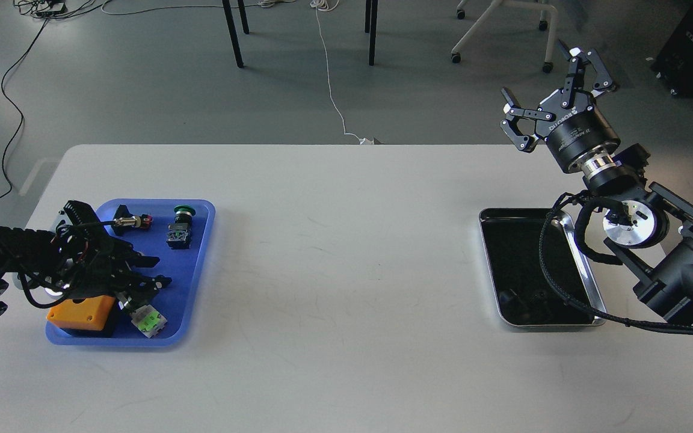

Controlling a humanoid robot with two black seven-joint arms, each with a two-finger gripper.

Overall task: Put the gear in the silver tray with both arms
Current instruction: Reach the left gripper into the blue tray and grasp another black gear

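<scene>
White bench [322,270], two trays well apart. Near left: blue tray [199,264] holding an orange block [79,313], a small white part with green buttons [148,320], a green-capped switch [181,225] and a black plug-like piece [132,221]. Left pincer [142,279] low over this tray, fingers dark and bunched near the white part; cannot tell whether it grips anything. Near right: silver tray [587,282], dark bottom apparently empty. Farther back, right pincer [554,99] raised above the bench's far edge, jaws spread, holding nothing. Judgement: task barely begun; every part awaits transfer.
</scene>
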